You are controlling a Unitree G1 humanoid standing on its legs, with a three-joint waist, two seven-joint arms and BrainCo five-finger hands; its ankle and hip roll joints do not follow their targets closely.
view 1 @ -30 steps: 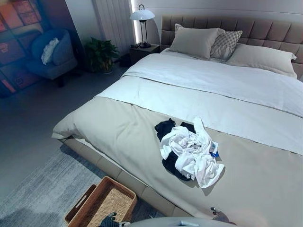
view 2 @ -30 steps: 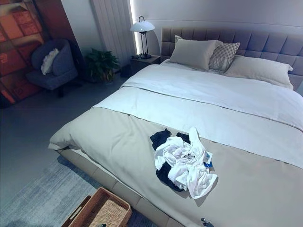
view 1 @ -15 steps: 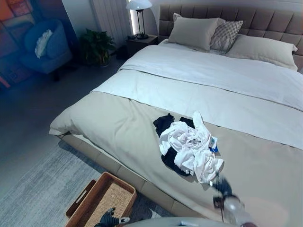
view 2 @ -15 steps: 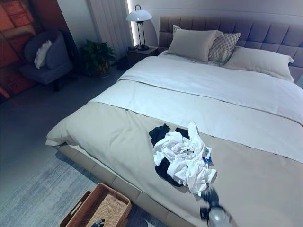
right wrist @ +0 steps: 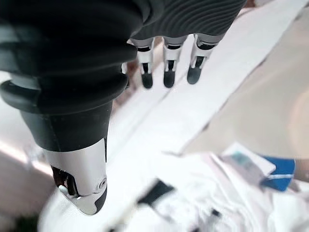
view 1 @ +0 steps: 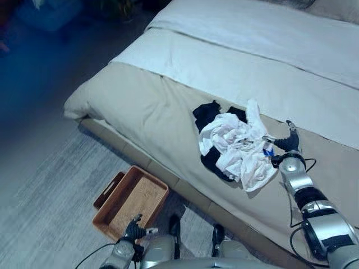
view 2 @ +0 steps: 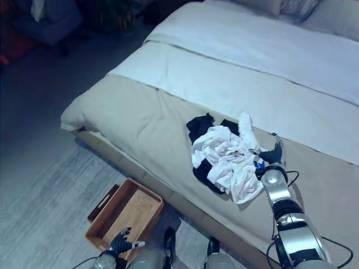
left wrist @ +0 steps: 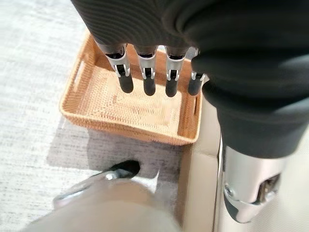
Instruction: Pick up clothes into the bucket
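A crumpled heap of white and black clothes [view 1: 233,147] lies mid-frame on the beige bed [view 1: 146,112]. The right hand [view 1: 286,143], fingers straight, hovers beside it. Lower left, the left hand [view 1: 133,228] hangs relaxed over the woven rectangular basket [view 1: 130,200].

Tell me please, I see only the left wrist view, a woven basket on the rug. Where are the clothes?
Observer: The pile of clothes lies on the bed, white garments over dark ones, not in the basket.
Operator: Is the right hand holding them?
Observer: No. The right hand hovers at the pile's edge, fingers straight, gripping nothing.
Operator: And my left hand?
Observer: The left hand hangs low above the basket's near edge, fingers straight.
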